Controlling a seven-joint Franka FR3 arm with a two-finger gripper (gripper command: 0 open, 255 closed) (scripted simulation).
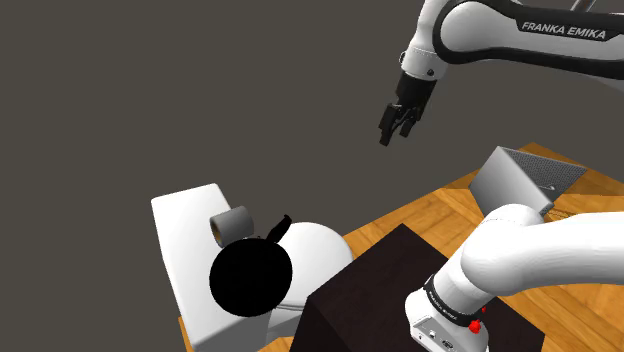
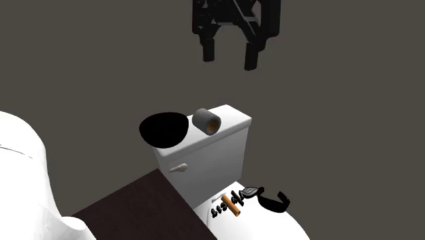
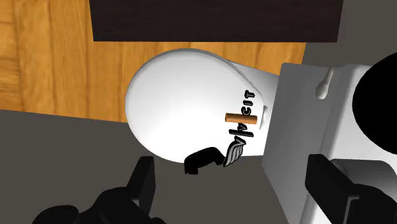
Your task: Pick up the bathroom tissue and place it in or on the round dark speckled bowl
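Tissue roll (image 2: 208,121) on tank (image 2: 211,160), well below jaws (spread apart).

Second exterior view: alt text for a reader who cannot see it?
The open black tool hangs at the top; below it, on a white toilet tank, a grey tissue roll lies beside a round black bowl. Small black items and a brown stick lie on the seat lid.
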